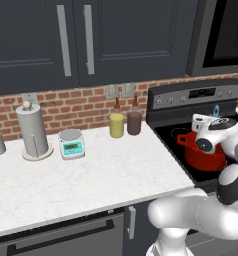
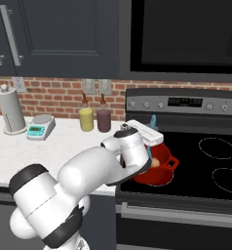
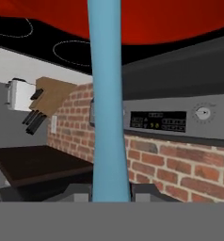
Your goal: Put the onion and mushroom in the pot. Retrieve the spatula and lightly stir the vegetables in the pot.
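From my seat I see the gripper clamped on the spatula, whose light-blue shaft runs up the middle of the hand view from between the fingertips towards the red wall of the pot. That view is rolled over, so the stove's control panel, the brick wall, a knife block and a toaster hang at odd angles. In the right base view the hand sits right at the pot, which stands on the black cooktop at its near left side, and I can pick out the onion as an orange-brown ball inside the pot, just past the wrist. A bit of the spatula's blue end pokes up behind the hand. I cannot make out the mushroom. In the left base view the arm leans over the pot from the front. On the white desk to the left stand a paper towel holder, a small scale, a yellow jar and a dark purple jar, all well apart from the pot.
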